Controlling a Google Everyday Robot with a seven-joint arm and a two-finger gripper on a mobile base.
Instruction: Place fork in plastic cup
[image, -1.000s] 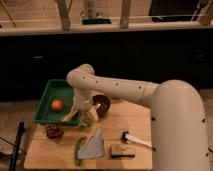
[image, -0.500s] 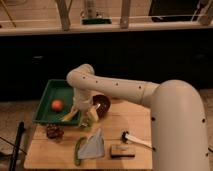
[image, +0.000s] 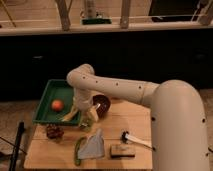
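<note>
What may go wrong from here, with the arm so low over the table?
1. The gripper hangs low between the green tray and the dark bowl, close to both; a sideways move may knock either.
2. The arm covers the spot beneath it, so neither fork nor cup shows clearly; a grasp may miss.

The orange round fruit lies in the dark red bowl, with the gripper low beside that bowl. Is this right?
Not quite. The camera view shows the orange round fruit in the green tray, not in the dark red bowl. The gripper is low beside that bowl.
</note>
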